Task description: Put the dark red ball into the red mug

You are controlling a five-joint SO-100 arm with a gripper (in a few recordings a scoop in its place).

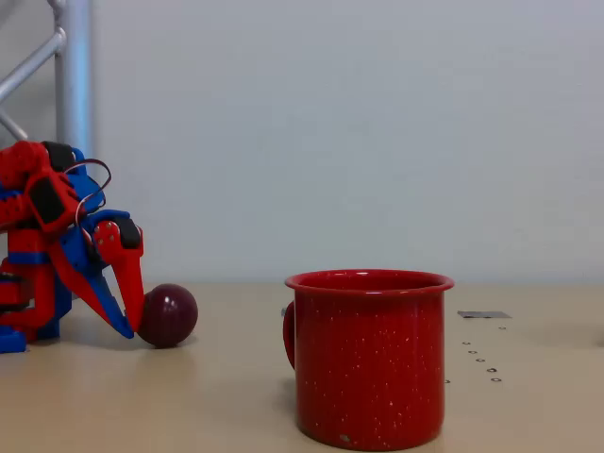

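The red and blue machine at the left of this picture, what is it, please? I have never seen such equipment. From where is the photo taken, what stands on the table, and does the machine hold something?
It is a small robot arm made of red and blue plastic parts, and its pointed end is a two-finger gripper, which works like a hand. There is one picture, from a fixed camera standing low, near table height, looking sideways across the beige table.

Two things rest on the table. Close to the camera stands a bright red enamel mug with fine white speckles, upright, with its small loop handle at its left side. Further back, at the left, lies a small glossy dark red ball.

The gripper's tips reach down to the table just left of the ball, seemingly touching it. The ball is not lifted; it lies on the table. From this angle I cannot tell whether the fingers are open or closed.
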